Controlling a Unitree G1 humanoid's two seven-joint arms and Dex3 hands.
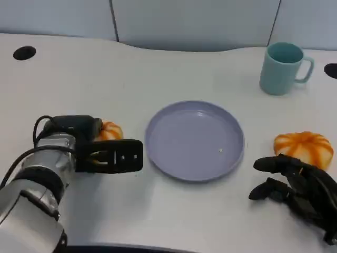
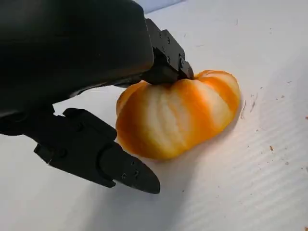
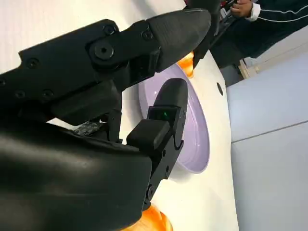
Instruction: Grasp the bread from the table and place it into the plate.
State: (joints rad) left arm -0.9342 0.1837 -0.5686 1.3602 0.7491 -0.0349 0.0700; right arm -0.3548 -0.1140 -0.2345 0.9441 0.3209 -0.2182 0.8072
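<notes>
Two breads lie on the tabletop (image 1: 174, 211): one bread (image 1: 111, 130) left of the plate (image 1: 194, 140), another bread (image 1: 303, 147) at its right. Your left hand (image 1: 108, 155) brackets the left one, fingers apart, not yet clamped. Right hand (image 1: 297, 187) rests loose, holding nothing. It looks soft and light; hold its sides gently.

bright even light, soft shadows, slight blur.

Left hand (image 1: 108, 155) seemingly touches bread (image 1: 109, 130) beside plate (image 1: 195, 174).
</notes>
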